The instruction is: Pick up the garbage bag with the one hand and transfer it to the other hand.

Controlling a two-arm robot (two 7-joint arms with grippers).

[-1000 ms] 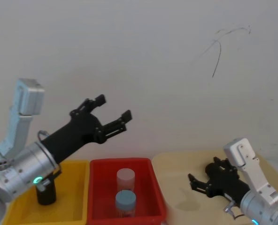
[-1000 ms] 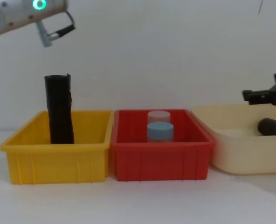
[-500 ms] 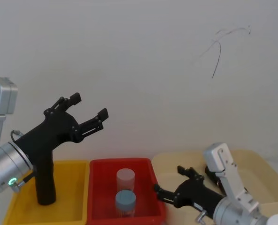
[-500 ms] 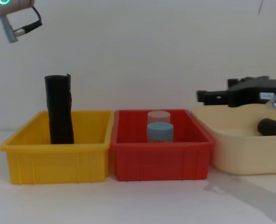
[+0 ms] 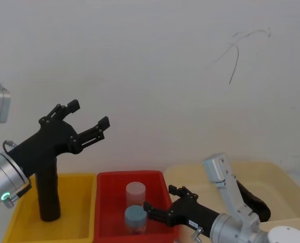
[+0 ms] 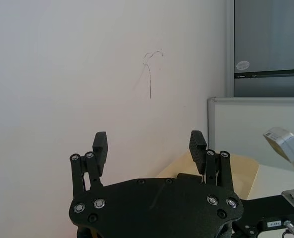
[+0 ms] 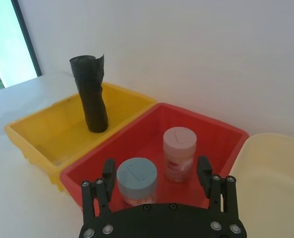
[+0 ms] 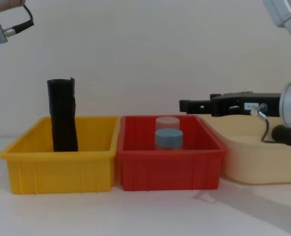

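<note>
Now, garbage bag (image 8: 62, 115): upright, left of the red bin (image 8: 167, 167).
left gripper (image 5: 88, 113): fingers spread, high up left of the bin.
right gripper (image 5: 158, 198): fingers spread, over the bin; we cannot read its sticker (image 8: 249, 105).

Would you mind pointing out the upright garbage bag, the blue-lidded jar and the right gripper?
garbage bag (image 8: 63, 115): chest view, mid-roll.
blue-lidded jar (image 7: 136, 172): right wrist view, lid top.
right gripper (image 5: 159, 198): head view, between fingertips.

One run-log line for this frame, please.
garbage bag: upright in yellow bin, ungrasped | left gripper: jaws open, raised, clear of bag | right gripper: jaws open, over red bin | transfer: not started
</note>
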